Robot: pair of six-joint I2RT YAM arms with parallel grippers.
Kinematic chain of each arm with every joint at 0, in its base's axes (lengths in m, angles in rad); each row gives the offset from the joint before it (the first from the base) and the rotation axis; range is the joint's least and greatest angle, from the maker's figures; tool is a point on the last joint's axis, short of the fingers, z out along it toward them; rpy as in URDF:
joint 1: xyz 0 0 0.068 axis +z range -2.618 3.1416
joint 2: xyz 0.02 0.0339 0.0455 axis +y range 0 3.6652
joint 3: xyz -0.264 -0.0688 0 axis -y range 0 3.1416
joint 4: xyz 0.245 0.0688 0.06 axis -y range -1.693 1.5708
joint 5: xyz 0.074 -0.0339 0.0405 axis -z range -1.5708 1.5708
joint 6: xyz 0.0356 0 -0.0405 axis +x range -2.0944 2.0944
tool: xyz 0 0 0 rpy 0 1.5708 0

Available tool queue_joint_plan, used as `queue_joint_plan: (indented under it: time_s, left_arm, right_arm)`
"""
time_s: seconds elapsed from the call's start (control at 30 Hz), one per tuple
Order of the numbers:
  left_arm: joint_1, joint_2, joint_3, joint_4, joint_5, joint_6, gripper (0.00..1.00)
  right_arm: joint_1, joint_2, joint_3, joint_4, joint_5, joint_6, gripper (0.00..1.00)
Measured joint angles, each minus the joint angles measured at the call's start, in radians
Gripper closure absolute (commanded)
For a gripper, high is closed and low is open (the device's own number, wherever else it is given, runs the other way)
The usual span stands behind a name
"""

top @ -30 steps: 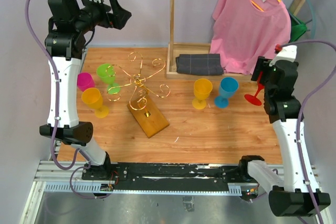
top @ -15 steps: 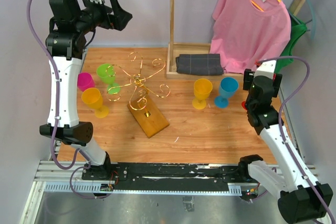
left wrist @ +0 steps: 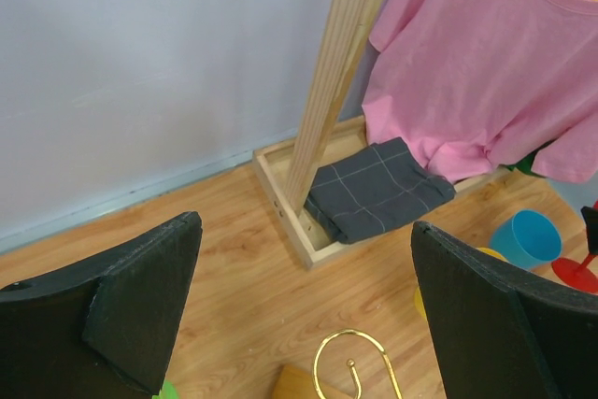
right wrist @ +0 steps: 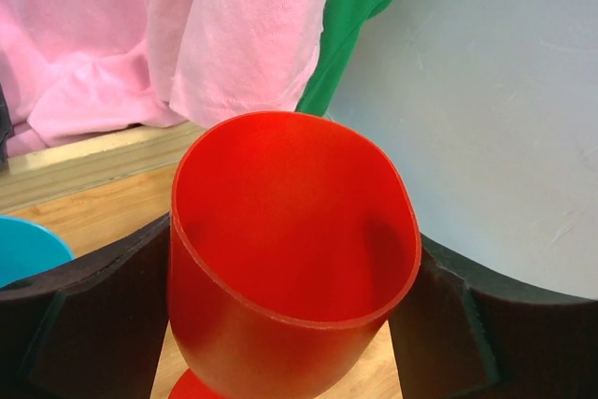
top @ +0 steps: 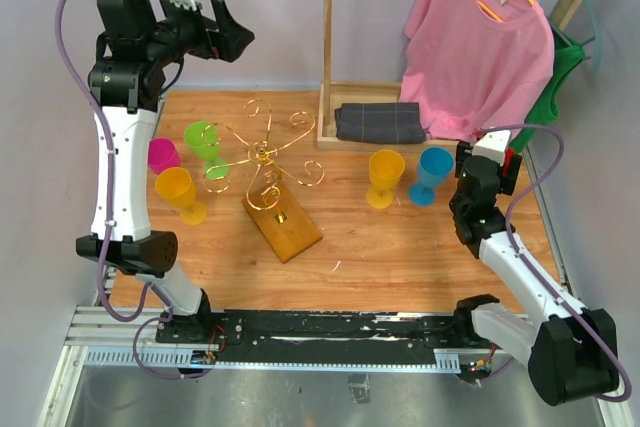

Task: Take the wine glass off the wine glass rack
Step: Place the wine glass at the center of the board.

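Now the right hand (right wrist: 290, 324) is clamped on the bowl of the red wine glass (right wrist: 290, 268), upright at the surface's (top: 400, 247) three-o'clock edge, just beside the blue glass (top: 434, 173). Well apart at nine o'clock, the wine glass rack (top: 268, 169) stands with green (top: 204, 141), yellow (top: 178, 191) and magenta (top: 162, 155) glasses crowding its left. High at ten o'clock, the left hand (left wrist: 299, 315) hangs with fingers apart, holding nothing.

The right tool (right wrist: 290, 324) carried the red wine glass (right wrist: 291, 259) down beside the blue glass (top: 434, 173)
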Motion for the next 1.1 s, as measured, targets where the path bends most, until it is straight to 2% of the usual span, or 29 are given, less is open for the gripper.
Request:
queue_joint_plan:
  time_s: [0.7, 1.1]
  left_arm:
    - [0.0, 0.031, 0.0, -0.018, 0.055, 0.017, 0.01]
    - [0.0, 0.07, 0.001, -0.022, 0.087, 0.016, 0.01]
  right_arm:
    - [0.0, 0.288, -0.099, 0.476, 0.06, -0.056, 0.34]
    - [0.0, 0.303, -0.177, 0.559, 0.097, -0.056, 0.32]
